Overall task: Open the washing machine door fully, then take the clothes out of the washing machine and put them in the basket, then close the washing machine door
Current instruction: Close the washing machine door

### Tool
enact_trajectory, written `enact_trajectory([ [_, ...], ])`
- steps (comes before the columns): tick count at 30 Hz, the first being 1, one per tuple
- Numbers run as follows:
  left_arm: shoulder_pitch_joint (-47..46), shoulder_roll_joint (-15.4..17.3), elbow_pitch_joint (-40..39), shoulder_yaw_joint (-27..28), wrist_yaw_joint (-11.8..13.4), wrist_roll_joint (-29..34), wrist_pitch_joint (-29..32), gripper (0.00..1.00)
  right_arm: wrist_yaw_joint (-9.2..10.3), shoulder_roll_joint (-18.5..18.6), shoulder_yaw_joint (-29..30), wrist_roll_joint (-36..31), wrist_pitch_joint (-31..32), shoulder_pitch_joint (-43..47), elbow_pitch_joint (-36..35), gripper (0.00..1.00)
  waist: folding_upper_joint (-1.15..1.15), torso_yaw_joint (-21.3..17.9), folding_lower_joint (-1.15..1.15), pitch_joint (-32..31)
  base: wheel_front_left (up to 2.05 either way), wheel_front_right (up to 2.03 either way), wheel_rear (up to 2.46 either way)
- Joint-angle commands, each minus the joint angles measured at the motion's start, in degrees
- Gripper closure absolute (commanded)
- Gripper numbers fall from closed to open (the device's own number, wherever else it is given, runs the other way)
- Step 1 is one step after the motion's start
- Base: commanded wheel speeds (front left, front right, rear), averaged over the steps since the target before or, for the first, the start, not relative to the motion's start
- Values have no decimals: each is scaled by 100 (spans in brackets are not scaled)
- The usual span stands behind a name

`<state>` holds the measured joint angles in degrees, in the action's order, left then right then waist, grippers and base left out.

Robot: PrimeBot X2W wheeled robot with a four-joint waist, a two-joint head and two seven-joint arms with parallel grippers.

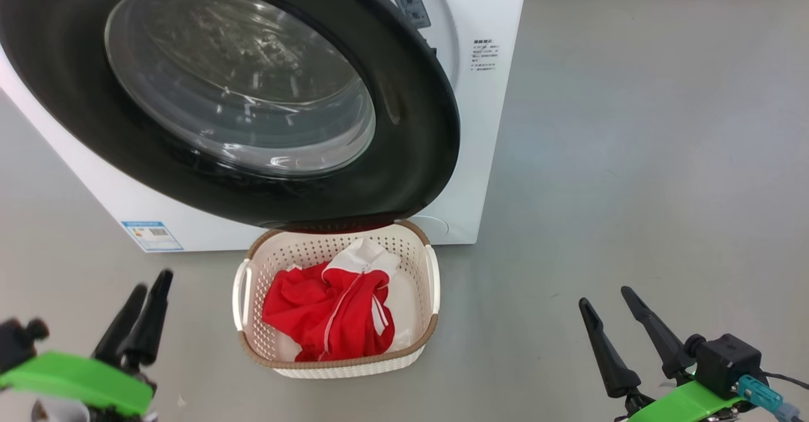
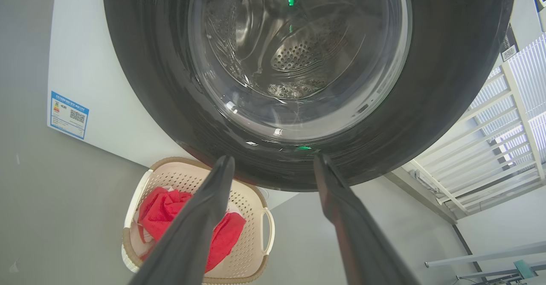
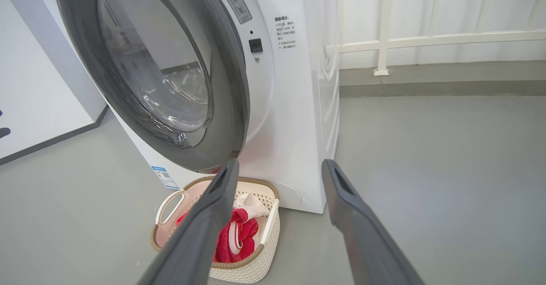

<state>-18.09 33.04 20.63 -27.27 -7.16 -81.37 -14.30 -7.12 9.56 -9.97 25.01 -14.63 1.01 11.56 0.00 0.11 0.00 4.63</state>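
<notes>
Both pincers hang low over the near edge of the floor, well apart from everything else. The left pincer is spread wide with nothing between its fingers, and the right pincer is just as wide and just as empty. The clothes lie in the basket, which stands on the floor just in front of the washing machine, its far rim under the lower edge of the washing machine door. The door looks ajar rather than latched, so closing it appears to be what remains.

The risk lies in that swing. The door's rim is glossy black and curved, so a hard, narrow finger could skid off it, and a weak push may leave the latch uncaught. A push on the glass window would land on a bulging, slick bowl. Whether the door's lower edge clears the basket cannot be told (the two overlap in the head view). If it does not, the light basket could be dragged or tipped.

The basket is perforated cream plastic, rounded at its corners, with a brown woven-look rim and two loop handles. The garments are soft, crumpled red fabric with white panels and thin stripes, one white fold standing up towards the door.
</notes>
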Motion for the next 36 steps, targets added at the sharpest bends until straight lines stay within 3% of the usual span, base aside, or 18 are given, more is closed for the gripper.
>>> enact_trajectory([
  [1,97,131,-62,460,-33,216,-68,0,-36,113,-64,-11,-37,-14,-120,0,0,-17,0,-20,0,0,0],
  [11,1186,-570,41,1555,-33,1572,-69,0,-36,113,67,5,-37,120,-108,0,0,-196,0,-129,0,0,0],
  [24,1829,-1289,-4,2186,-33,2785,-70,0,-36,110,291,-3,-37,275,-154,0,0,-421,0,-170,0,0,0],
  [36,2216,-2056,-370,3089,-33,5072,-70,0,-36,71,525,84,-37,356,-173,0,0,-427,0,-295,0,0,0],
])
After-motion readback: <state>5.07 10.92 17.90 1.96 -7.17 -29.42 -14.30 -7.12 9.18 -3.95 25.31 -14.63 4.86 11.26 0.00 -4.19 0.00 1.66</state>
